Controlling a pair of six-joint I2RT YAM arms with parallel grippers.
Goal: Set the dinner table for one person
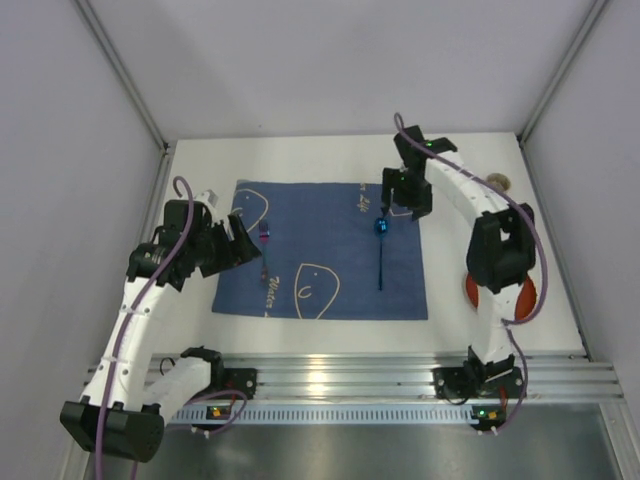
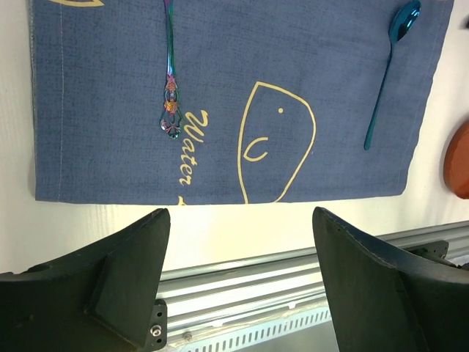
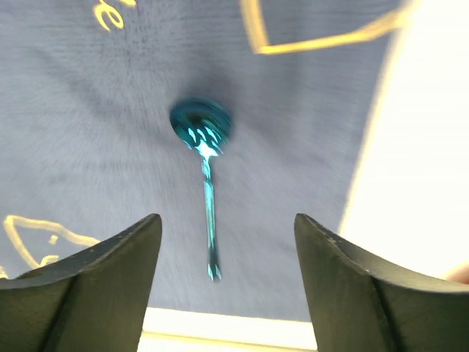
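Blue cloth placemat (image 1: 320, 230) with yellow line drawings, teal spoon (image 1: 381, 255) along its right edge, iridescent utensil (image 1: 264, 258) near its left edge, orange dish (image 1: 471, 290) near the desk's (image 1: 320, 335) right edge

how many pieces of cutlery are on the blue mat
2. A teal spoon lies near the placemat's right edge; a rainbow-coloured utensil lies near its left side. The left gripper may hide more.

Bright, even light — glare on the rail (image 1: 318, 377), right wrist view blurred.
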